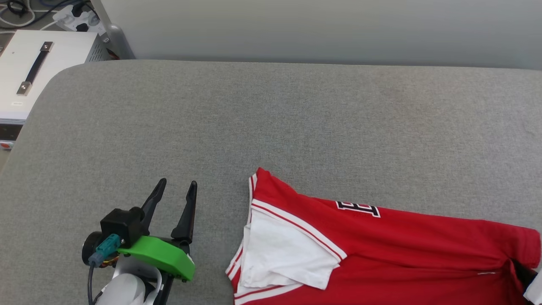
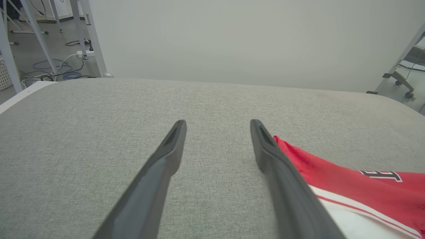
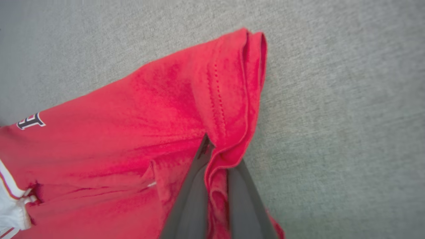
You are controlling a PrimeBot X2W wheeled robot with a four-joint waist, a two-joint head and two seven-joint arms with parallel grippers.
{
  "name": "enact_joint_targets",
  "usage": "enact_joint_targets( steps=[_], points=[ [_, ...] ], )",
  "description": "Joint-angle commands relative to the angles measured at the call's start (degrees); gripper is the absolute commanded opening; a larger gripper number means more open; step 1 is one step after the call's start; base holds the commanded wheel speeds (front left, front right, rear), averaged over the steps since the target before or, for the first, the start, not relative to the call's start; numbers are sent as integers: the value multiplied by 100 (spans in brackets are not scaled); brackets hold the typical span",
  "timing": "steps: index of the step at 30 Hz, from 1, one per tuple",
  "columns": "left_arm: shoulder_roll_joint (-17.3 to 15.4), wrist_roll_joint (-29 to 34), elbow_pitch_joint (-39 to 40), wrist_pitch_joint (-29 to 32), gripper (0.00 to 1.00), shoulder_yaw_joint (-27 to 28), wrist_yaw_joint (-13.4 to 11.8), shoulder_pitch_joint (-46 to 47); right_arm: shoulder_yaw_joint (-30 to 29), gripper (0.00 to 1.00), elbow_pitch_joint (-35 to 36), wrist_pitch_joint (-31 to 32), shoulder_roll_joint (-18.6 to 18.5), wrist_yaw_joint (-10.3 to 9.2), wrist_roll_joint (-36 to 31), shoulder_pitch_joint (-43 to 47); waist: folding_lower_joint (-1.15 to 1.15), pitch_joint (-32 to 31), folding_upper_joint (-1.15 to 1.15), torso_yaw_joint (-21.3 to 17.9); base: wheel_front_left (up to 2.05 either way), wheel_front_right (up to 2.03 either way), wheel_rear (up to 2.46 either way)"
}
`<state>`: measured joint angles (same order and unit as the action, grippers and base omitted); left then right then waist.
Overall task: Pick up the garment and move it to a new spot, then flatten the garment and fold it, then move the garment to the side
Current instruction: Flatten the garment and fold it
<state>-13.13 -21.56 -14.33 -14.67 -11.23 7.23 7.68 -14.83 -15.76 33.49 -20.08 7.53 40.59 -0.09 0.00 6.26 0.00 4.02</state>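
The garment (image 1: 381,250), a bright red T-shirt with a white sleeve (image 1: 288,250) and striped trim, lies on the grey padded table (image 1: 271,118) at the lower right, partly off the frame. In the right wrist view my right gripper (image 3: 217,156) is shut on a fold of the garment (image 3: 139,116) at its stitched hem, with fabric bunched between the fingers. My left gripper (image 1: 178,184) rests open just left of the sleeve, holding nothing. In the left wrist view the left gripper (image 2: 218,122) points over bare table, and the garment (image 2: 348,179) lies beside its right finger.
A white case with a dark handle (image 1: 38,72) and a power strip (image 1: 78,19) sit beyond the table's far left corner. A pale wall runs behind the table. Metal frame legs and floor cables (image 2: 49,63) are at the left, a chair base (image 2: 401,83) at the right.
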Motion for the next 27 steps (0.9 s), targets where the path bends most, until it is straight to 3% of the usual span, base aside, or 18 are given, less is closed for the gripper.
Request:
enact_joint_targets(
  steps=[1, 8, 19, 20, 27],
  points=[
    [13, 42, -11, -32, 100, -19, 24, -85, -57, 0, -48, -65, -94, -4, -63, -36, 0, -17, 0, 3, 0, 0, 0],
    [14, -45, -43, -32, 100, -43, 24, -138, 94, 0, 142, -134, -112, -4, 7, 6, 0, -180, 0, 18, 0, 0, 0],
    [44, -129, -78, -33, 100, -90, 25, -316, 420, 0, 1326, 116, 129, -4, 127, 538, 0, -583, 0, 56, 0, 0, 0],
    [44, -158, -77, -33, 100, -89, 25, -373, 539, 0, 1687, 345, 303, -4, 144, 668, 0, -681, 0, 80, 0, 0, 0],
    [70, -197, -72, -33, 100, -144, 25, -489, 890, 0, 2191, 804, 843, -4, 239, 747, 0, -814, 0, 195, 0, 0, 0]
  ],
)
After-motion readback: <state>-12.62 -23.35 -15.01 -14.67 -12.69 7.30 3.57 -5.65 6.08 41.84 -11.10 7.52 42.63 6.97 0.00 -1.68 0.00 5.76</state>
